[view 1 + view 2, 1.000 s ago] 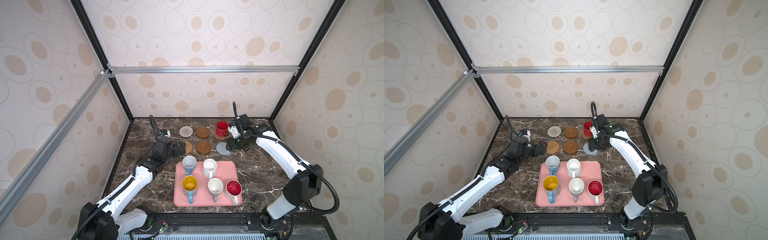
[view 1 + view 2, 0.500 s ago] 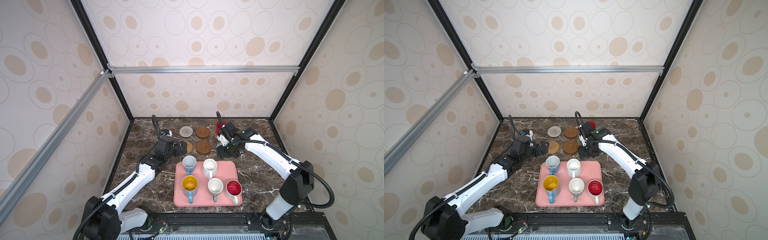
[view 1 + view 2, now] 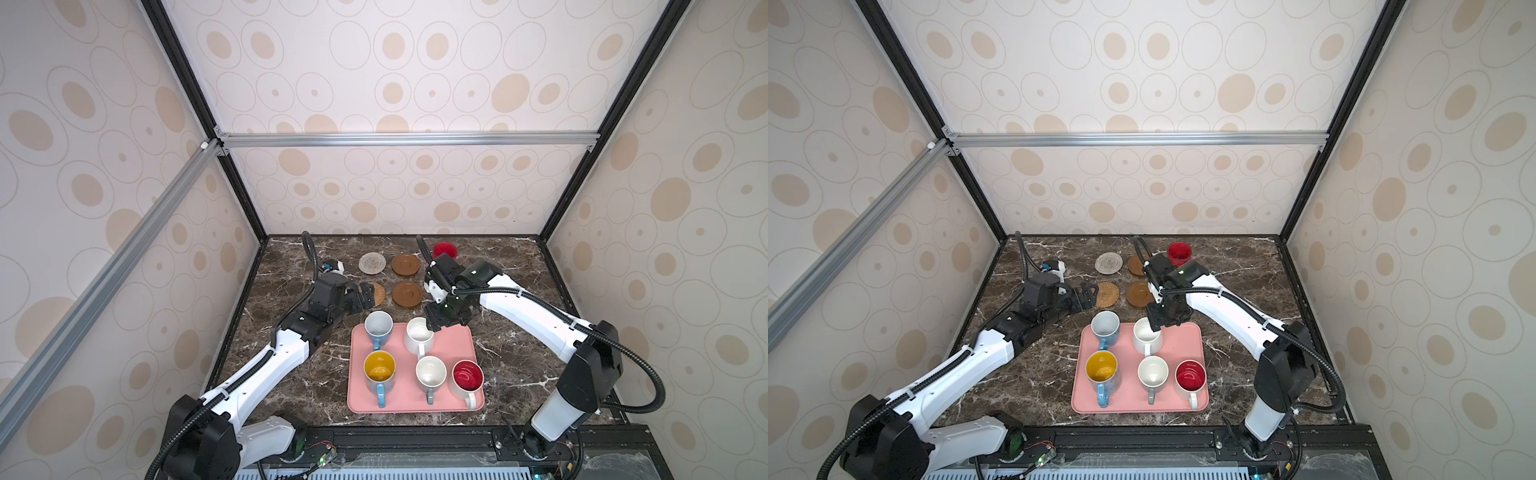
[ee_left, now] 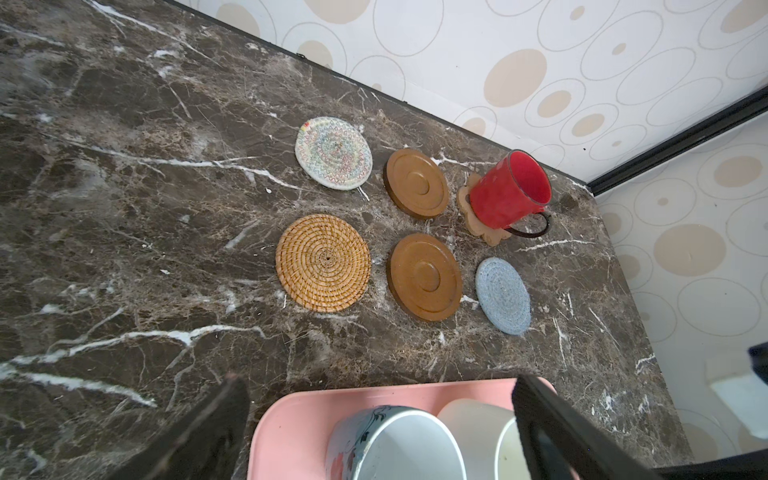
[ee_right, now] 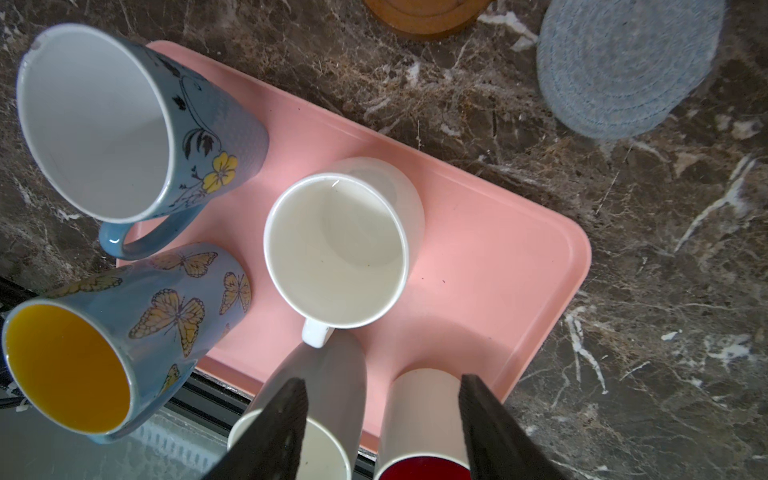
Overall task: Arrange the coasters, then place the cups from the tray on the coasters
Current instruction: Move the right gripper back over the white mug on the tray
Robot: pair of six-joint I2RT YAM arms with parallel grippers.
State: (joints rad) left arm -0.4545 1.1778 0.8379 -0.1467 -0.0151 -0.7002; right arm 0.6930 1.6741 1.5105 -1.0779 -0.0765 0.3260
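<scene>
My right claw [image 3: 432, 323] hangs open and empty above the far edge of the pink tray [image 3: 457, 353], just beside a white mug [image 3: 419, 336]. My left claw [image 3: 365, 296], jaws spread wide and holding nothing, hovers near the rattan coaster [image 4: 323, 262]. The white mug shares the tray with a blue mug [image 3: 378, 328], a yellow-lined blue mug [image 3: 379, 370], a second white mug [image 3: 431, 374] and a red-lined white mug [image 3: 467, 376]. At the back of the marble table [image 3: 291, 270], the red mug [image 3: 444, 250] stands on the paw-shaped coaster [image 4: 484, 230]. Near it lie the woven coaster [image 3: 372, 263], the blue-grey coaster [image 4: 503, 295] and two brown discs [image 3: 405, 264] [image 3: 407, 294], all bare.
</scene>
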